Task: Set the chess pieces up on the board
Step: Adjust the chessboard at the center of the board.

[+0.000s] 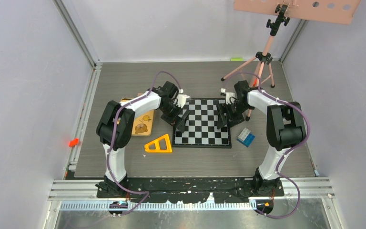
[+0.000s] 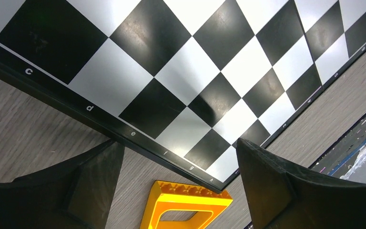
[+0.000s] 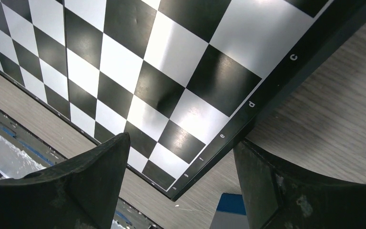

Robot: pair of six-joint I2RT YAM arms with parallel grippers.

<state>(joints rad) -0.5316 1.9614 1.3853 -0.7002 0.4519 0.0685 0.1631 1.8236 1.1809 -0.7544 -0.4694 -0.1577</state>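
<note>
The board (image 1: pixel 202 123), black and white checks with a thin black border, lies flat in the middle of the table with bare squares. No chess pieces show in any view. My left gripper (image 1: pixel 181 122) hangs open over the board's left edge; in the left wrist view its fingers (image 2: pixel 93 179) straddle the lettered border of the board (image 2: pixel 186 71), with nothing between them. My right gripper (image 1: pixel 222 119) hangs open over the board's right edge. In the right wrist view the board (image 3: pixel 138 71) and its near corner lie below the empty gap of the gripper (image 3: pixel 181 140).
A yellow triangular frame (image 1: pixel 158 144) (image 2: pixel 186 205) lies by the board's near left corner. A light wooden tray (image 1: pixel 142 123) sits left of it. A blue and white box (image 1: pixel 246 137) (image 3: pixel 231 205) lies right of the board. A tripod (image 1: pixel 262 62) stands behind.
</note>
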